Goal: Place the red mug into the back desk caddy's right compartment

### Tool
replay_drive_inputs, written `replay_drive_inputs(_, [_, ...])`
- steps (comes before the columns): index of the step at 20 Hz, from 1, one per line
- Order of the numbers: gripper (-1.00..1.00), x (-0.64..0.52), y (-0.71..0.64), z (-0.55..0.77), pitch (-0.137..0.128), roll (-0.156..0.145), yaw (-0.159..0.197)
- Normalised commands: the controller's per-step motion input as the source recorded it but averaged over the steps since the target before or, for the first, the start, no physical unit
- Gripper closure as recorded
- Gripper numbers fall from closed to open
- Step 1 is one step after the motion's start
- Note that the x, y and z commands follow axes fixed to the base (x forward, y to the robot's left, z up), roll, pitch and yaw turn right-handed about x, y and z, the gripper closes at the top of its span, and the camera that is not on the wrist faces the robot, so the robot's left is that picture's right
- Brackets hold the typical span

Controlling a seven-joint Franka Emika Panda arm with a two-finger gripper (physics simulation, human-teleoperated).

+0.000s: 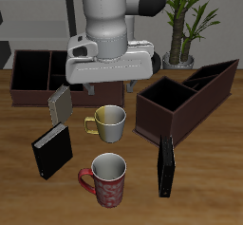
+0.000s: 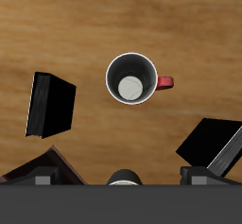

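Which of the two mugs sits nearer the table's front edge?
The red mug, patterned, with a whitish inside. The cream-yellow mug stands farther back, just below the pincer's housing.

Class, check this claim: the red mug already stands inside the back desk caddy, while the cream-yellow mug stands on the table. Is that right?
Not quite. The red mug stands on the bare table near its front edge, not inside the back desk caddy, as the exterior view shows. The cream-yellow mug does stand on the table.

Glossy ceramic red mug (image 1: 107, 178), smooth cream mug (image 1: 109, 122), matt wood-grain table (image 1: 204, 186), black book (image 1: 52, 150)
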Motion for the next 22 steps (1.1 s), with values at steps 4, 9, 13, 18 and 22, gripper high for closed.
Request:
replay_drive_inputs(4, [-1.00, 0.29, 0.15, -0.22, 0.002, 0.001, 0.018])
replay_drive_inputs(9, [-1.00, 0.21, 0.00, -0.20, 0.001, -0.013, -0.005])
replay_drive_inputs(13, [-1.00, 0.15, -0.06, -0.17, -0.027, -0.024, 0.006])
replay_drive_inputs(18, [-1.00, 0.13, 0.03, -0.20, -0.014, -0.008, 0.021])
replay_drive_inputs(22, [-1.00, 0.08, 0.12, -0.26, 0.015, 0.010, 0.043])
